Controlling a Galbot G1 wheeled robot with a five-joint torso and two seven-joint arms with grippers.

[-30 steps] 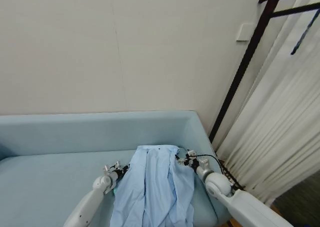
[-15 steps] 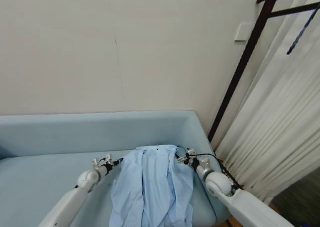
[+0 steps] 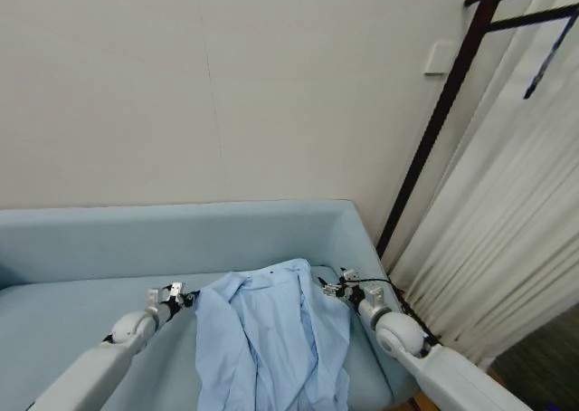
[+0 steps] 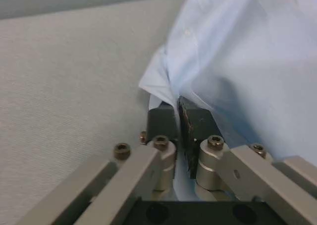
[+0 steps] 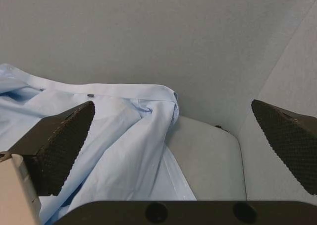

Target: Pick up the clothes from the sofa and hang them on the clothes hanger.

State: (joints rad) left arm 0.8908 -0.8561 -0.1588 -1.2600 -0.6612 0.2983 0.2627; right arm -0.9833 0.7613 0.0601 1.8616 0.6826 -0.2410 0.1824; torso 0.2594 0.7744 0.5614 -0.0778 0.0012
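Light blue shirt (image 3: 271,339) is being kept on the sofa (image 3: 81,316) seat, right of centre, bunched, with the collar toward the far backrest. Its left edge is being gripped by the left claw (image 3: 176,293), which is clenched on a thin fold. In the left wrist view the pads (image 4: 195,123) are being pressed together with cloth pinched between them. The right claw (image 3: 333,287) is being held at the shirt's right side, near the sofa arm, with fingers spread wide and nothing taken. Whether cloth is being touched there cannot be told.

Risks, as judged:
- Only a narrow edge is being pinched, so it could be pulled free if the shirt is lifted with the right side unsupported.
- The garment could also be dragged lopsided.
- The dark clothes hanger stand (image 3: 439,121) is being noted well apart at the far right, beside the curtain (image 3: 507,230). A trailing hem could be snagged on the sofa arm on the way there.
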